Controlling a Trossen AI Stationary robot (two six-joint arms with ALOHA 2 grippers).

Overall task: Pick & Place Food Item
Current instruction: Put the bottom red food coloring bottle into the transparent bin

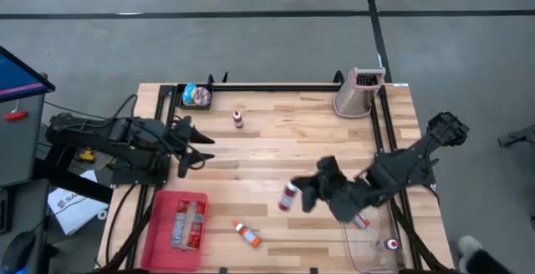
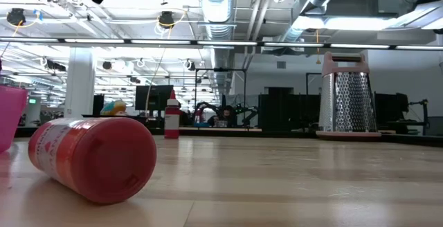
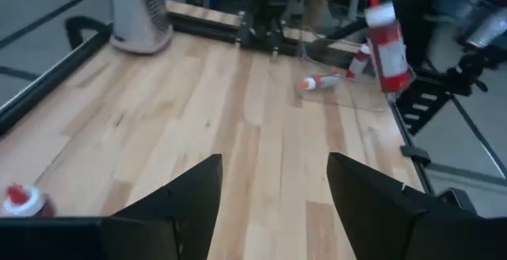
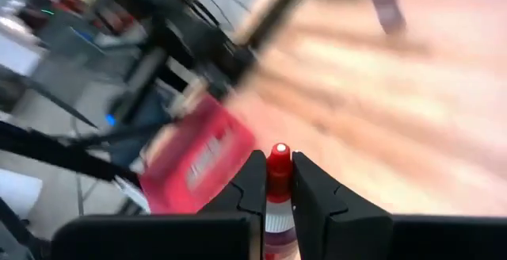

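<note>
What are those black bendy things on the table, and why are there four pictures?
They are two robot arms, each ending in a two-finger pincher. One camera looks down from above, one sits at table height, and one rides on each wrist. The right gripper squeezes a small red-capped bottle and holds it above the wooden table. The left gripper is open and empty. On the table are a red tray, a metal grater, a small bottle standing upright, and another bottle lying down.

Red bin [image 4: 198, 161] blurred, label unreadable
</note>
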